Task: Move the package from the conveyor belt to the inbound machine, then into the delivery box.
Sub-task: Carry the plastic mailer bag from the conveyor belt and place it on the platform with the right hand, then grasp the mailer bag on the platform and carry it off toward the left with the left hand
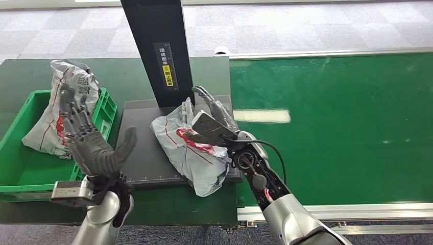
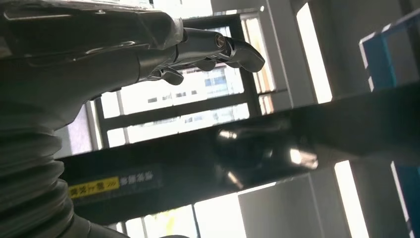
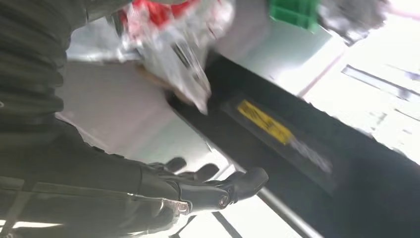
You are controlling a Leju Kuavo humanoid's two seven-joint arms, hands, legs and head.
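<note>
The package [image 1: 191,153] lies on the inbound machine's dark platform [image 1: 143,153] with the right hand [image 1: 212,127] at its three o'clock edge, fingers apparently spread, so the raised, spread-fingered left hand [image 1: 89,140] should grip it firmly before lifting toward the green box [image 1: 20,173] at nine o'clock.

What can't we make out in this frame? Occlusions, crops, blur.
- Right hand on the grey plastic package with red print, head view: fingers lie beside the crumpled bag, so a grip cannot be confirmed.
- Second grey package in the green plastic crate: partly covered by the raised left hand.
- Black scanner post: cut off by the top edge.
- Right wrist view: package motion-blurred, print unreadable.
</note>
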